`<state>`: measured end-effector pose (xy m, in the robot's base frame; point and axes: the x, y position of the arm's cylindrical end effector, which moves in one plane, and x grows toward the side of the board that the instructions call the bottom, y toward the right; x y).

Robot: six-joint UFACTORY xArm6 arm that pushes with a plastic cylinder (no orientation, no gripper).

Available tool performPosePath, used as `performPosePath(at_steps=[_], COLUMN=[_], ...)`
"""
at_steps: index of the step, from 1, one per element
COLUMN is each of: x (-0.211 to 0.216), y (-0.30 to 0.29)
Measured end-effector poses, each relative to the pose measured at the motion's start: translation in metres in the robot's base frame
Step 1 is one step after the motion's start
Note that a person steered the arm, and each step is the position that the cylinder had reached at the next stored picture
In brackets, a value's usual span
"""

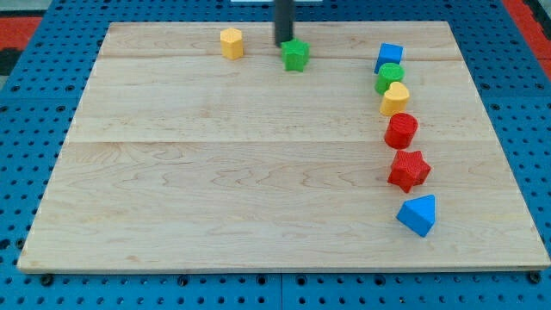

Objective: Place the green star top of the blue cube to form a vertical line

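We see our dark rod (284, 21) coming straight down from the view's top edge, upright with no visible tilt, and my tip (283, 44) sits at the upper left edge of the green star (295, 55), so close that it looks to be touching it, though we cannot be sure of contact. We carry no claw, only this rod, so there is nothing released or clenched to tell of. The green star lies near the top edge of the wooden tabletop (215, 181), a little right of centre, with the yellow hexagonal block (231, 42) to its left, near but apart. The blue cube (388, 58) stands well to the star's right at about the same height in the view. Below the cube runs a slightly curving column: a green cylinder (389, 77) touching it, a yellow heart (395, 99) just beneath, then a red cylinder (400, 130), a red star (408, 170) and, lowest, a blue triangular block (418, 214). Around the tabletop we see a blue perforated surface (34, 129).
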<state>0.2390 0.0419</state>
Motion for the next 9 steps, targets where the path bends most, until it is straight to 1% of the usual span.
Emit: performPosePath(at_steps=[1,2,3,4,5,6,7,8,9], x=[-0.008,0.017,0.057,0.04,0.021,0.015,-0.002,-0.014,-0.014], y=[-0.036,-0.054,-0.04,0.017,0.04,0.006,-0.018,0.002,0.046])
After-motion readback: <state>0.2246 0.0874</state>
